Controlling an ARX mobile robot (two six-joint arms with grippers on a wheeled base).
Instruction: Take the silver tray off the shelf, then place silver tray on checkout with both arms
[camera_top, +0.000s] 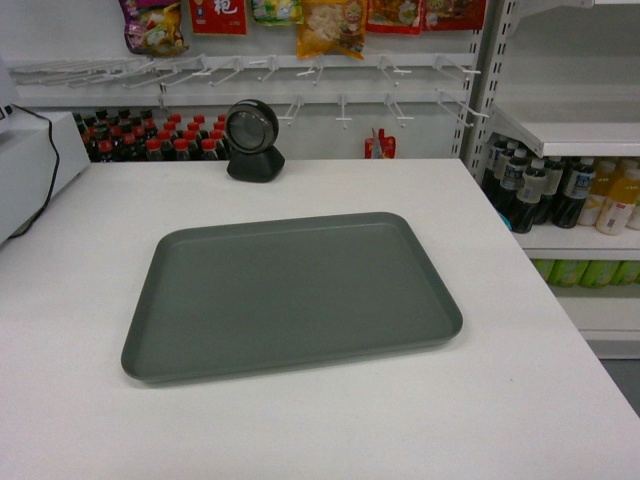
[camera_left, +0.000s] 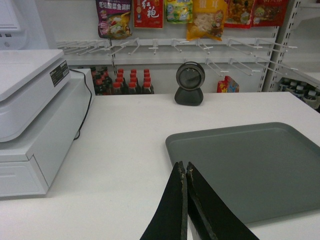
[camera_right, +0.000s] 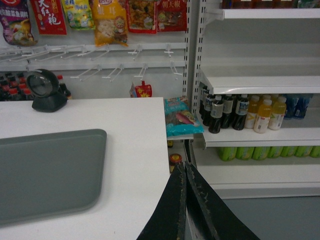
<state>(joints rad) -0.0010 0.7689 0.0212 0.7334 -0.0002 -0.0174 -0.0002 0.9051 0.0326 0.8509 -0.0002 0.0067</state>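
Note:
The silver tray (camera_top: 290, 290) lies flat on the white checkout (camera_top: 520, 400), slightly skewed, near the middle of the counter. No arm shows in the head view. In the left wrist view my left gripper (camera_left: 184, 165) is shut and empty, held up well back from the silver tray (camera_left: 250, 165). In the right wrist view my right gripper (camera_right: 186, 165) is shut and empty above the checkout (camera_right: 135, 150) at its right edge, well apart from the silver tray (camera_right: 45, 175). The shelf (camera_right: 260, 82) stands to the right with bare white boards.
A black round scanner (camera_top: 252, 140) stands at the counter's back edge. A white cash register (camera_left: 35, 115) sits on the left with a black cable. Bottles (camera_top: 560, 195) fill the lower shelf boards on the right. Snack bags (camera_top: 330, 25) hang on hooks behind.

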